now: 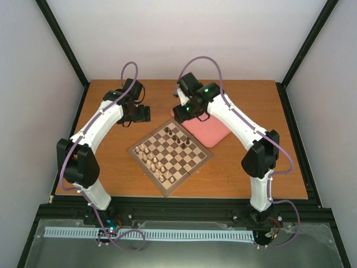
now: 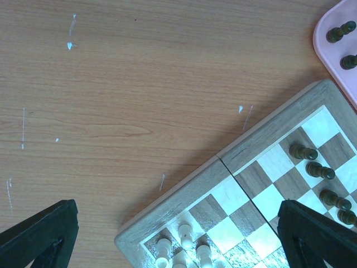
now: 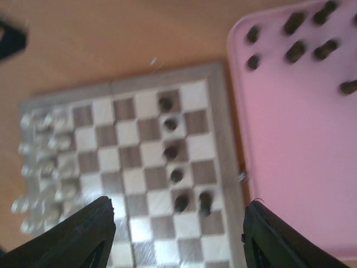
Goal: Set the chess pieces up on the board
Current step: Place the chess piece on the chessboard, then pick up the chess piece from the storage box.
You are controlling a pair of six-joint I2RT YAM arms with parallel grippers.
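The board (image 1: 187, 163) lies as a diamond in the middle of the table. Several dark chess pieces (image 1: 177, 137) stand along its far right side, and in the blurred right wrist view they form a line (image 3: 170, 151) on the board (image 3: 139, 145). My right gripper (image 3: 178, 204) hovers open over that edge with nothing between its fingers; from above it (image 1: 181, 113) sits at the board's far corner. More dark pieces (image 3: 290, 22) lie in the pink tray (image 3: 295, 139). My left gripper (image 2: 177, 204) is open and empty over the table beyond the board's (image 2: 251, 167) far left edge.
Pale chessmen (image 1: 153, 162) fill the board's near left side, also seen as pale chessmen (image 2: 181, 245) below the left wrist. The pink tray (image 1: 211, 133) touches the board's right edge. A corner of the tray (image 2: 334, 72) holds two dark pieces (image 2: 337, 33). Black frame posts bound the table.
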